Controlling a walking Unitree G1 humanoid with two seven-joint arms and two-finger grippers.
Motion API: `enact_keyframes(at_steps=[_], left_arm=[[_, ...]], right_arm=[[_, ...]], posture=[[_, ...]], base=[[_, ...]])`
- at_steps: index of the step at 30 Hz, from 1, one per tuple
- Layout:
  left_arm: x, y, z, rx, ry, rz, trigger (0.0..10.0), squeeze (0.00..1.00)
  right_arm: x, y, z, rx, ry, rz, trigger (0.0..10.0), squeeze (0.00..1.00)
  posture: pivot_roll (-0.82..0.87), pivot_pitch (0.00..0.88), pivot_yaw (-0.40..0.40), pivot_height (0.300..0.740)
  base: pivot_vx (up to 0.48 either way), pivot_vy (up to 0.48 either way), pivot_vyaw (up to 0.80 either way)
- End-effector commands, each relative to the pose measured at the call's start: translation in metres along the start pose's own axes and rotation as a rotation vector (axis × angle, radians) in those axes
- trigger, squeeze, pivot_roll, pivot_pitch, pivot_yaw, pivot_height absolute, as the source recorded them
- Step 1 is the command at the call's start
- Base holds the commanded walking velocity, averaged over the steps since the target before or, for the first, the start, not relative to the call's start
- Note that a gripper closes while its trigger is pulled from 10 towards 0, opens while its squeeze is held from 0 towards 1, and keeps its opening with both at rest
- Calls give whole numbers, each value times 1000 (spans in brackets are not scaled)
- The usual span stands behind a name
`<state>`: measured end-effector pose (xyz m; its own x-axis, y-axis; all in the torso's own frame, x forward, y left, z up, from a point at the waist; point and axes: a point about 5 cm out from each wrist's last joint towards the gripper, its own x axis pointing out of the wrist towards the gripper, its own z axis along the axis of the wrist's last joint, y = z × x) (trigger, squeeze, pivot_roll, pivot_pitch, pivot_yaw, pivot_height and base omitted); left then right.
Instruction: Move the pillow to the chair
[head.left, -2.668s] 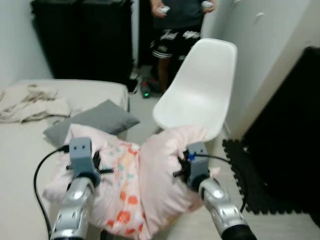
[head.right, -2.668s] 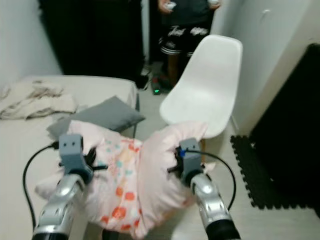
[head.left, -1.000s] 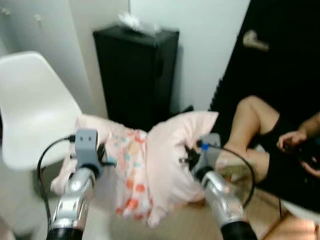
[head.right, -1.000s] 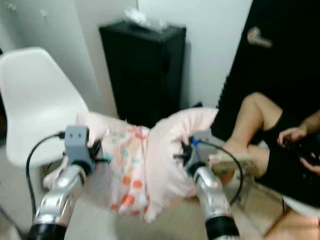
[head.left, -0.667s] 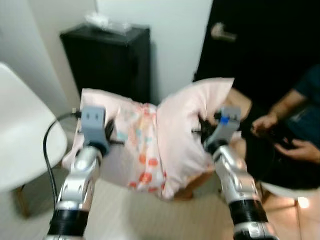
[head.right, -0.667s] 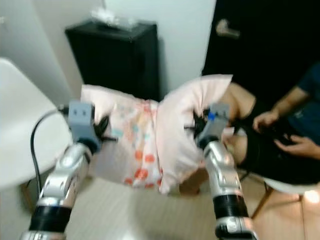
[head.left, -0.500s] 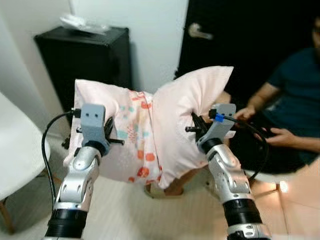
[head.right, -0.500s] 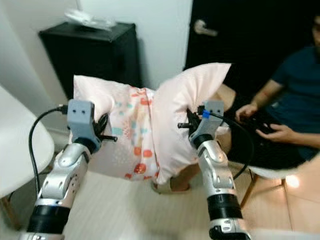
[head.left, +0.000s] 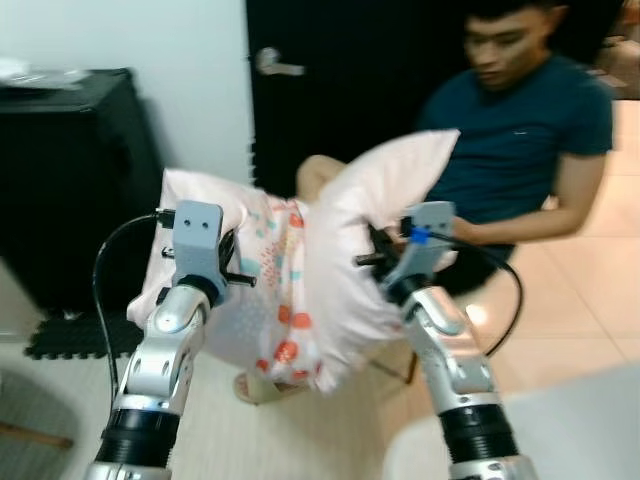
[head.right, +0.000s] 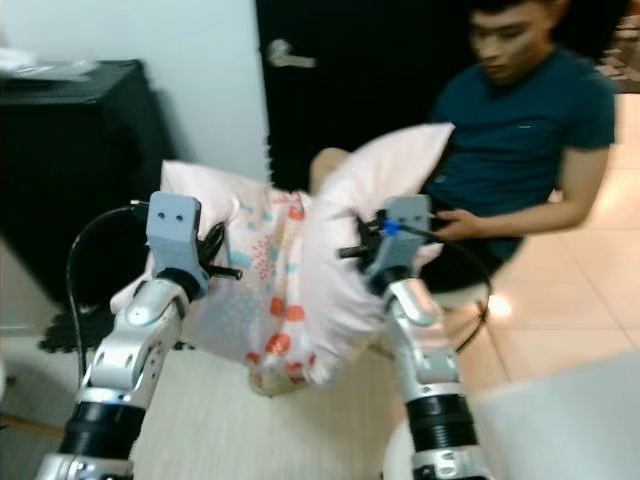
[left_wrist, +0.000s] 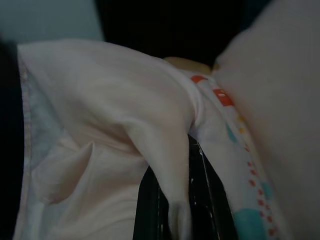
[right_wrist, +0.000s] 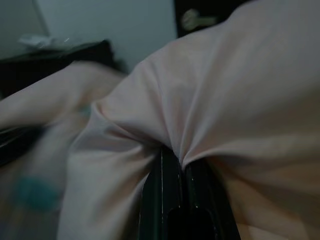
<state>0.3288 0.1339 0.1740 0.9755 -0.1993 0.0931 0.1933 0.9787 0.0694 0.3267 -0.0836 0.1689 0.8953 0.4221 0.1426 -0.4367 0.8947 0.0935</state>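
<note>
Nearest, two silver arms raised, pink pillow (head.left: 300, 270) slung between them in mid-air, off the floor. Left claw (left_wrist: 172, 210) clamped on a pinched fold at the pillow's 9 o'clock edge; right claw (right_wrist: 182, 195) pinched shut on bunched cloth at its 3 o'clock side. In the wrist views, black fingers (left_wrist: 150, 205) closed on fabric, a detail buried behind cloth in the head views. Head views giving the patterned middle panel with orange and teal marks, sagging toward 6 o'clock. Beyond, at 2 o'clock, a seated person (head.left: 520, 140) in a dark blue shirt, lower body partly hidden by the pillow. At 10 o'clock, a black cabinet (head.left: 70, 170), cut off at the edge. Farthest, at 12 o'clock, a dark door with a lever handle (head.left: 272, 64). Whole scene slightly blurred.
</note>
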Motion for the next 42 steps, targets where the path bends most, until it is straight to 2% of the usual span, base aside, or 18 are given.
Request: enact_keyframes(at_steps=[1, 6, 13, 28, 42], left_arm=[[7, -24, 10, 19, -43, -104, 10000, 0], [8, -29, 11, 19, -45, -120, 10000, 0], [7, -27, 9, 18, -38, -117, 10000, 0], [4, -20, 4, 30, -22, -93, 10000, 0], [3, -16, 1, 37, -10, -80, 10000, 0]], right_arm=[[2, 19, 4, -24, -14, 100, 10000, 0], [1, 27, 6, -20, -17, 129, 10000, 0], [0, 28, 7, -20, -17, 125, 10000, 0], [0, 8, 6, -47, 23, 22, 10000, 0], [0, -2, 3, -64, 54, -39, 10000, 0]], posture=[[47, 48, 17, 740], [43, 48, 21, 740], [42, 50, 22, 740], [41, 53, 12, 740], [41, 52, 8, 740]], base=[[0, 0, -800], [0, 0, -800], [0, 0, -800], [0, 0, -800], [0, 0, -800]])
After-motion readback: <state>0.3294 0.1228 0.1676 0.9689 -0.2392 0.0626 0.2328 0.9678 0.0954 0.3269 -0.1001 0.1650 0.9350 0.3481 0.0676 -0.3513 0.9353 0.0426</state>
